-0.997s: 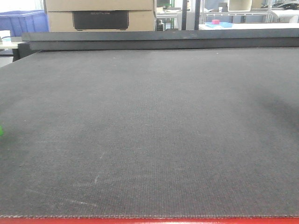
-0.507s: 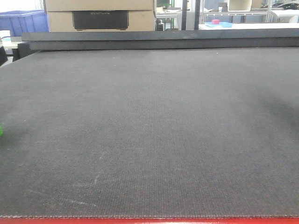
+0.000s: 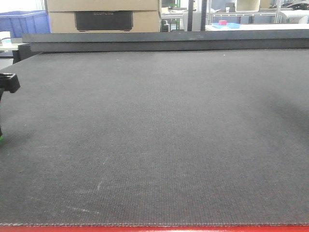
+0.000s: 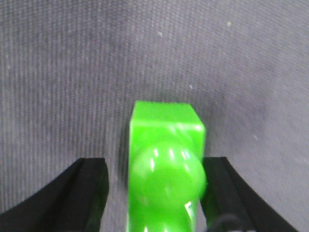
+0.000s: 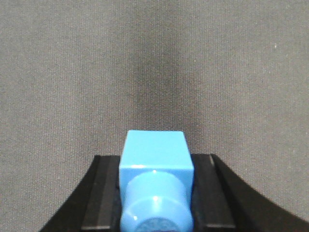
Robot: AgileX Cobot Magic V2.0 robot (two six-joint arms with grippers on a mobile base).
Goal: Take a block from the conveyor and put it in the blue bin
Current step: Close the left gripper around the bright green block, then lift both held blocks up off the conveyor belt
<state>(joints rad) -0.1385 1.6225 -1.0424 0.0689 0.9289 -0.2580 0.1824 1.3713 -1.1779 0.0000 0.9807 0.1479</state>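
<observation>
**Front view.** The dark grey woven conveyor belt [image 3: 159,135] fills nearly the whole frame. Its red-painted edge runs along the bottom and a dark raised rail crosses the far side. The middle and right of the belt lie open. One black piece of the left arm [image 3: 7,82] juts in at the left border, with a sliver of green just below it. Beyond the rail stand two stacked cardboard boxes [image 3: 104,14] and, far left, one blue plastic bin [image 3: 24,21].

**Left wrist view.** The left gripper [image 4: 154,164] straddles one glossy bright green plastic block [image 4: 166,140] with a rounded knob. The robot's right finger meets the block's side. The other finger stands apart, with a strip of belt showing between, so the jaws are partly spread, not clamped.

**Right wrist view.** The right gripper [image 5: 154,159] has both black fingers pressed flush on one sky-blue plastic block [image 5: 155,152] above the belt. The front view shows neither.
</observation>
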